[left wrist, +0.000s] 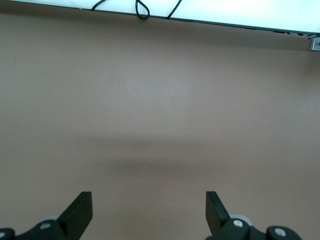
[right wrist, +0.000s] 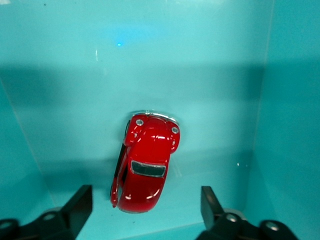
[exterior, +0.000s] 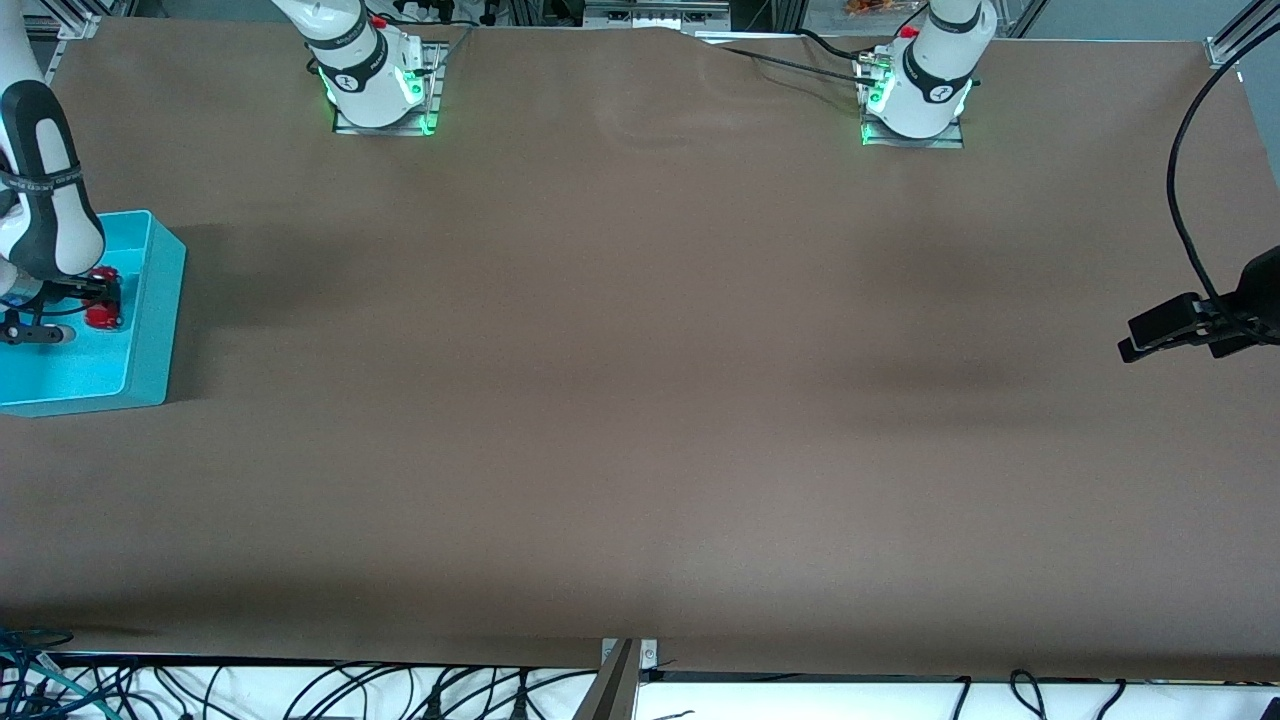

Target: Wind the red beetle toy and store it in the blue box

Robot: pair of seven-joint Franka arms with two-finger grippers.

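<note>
Blue box [exterior: 150, 300] sat on bench [exterior: 640, 400] at right arm's end, nearest thing to front camera. Red beetle toy [right wrist: 145, 162] lay inside on box floor, free. Right gripper [right wrist: 145, 212] hung over toy, fingers spread wide, holding nothing. Left gripper [left wrist: 149, 212] waited over bare bench, fingers wide, empty. Risk: fingers clipping toy or box wall on withdrawal.

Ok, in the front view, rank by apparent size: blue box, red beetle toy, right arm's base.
1. blue box, though partly cut off at the view's edge
2. right arm's base
3. red beetle toy, smallest and partly hidden by the right gripper
</note>
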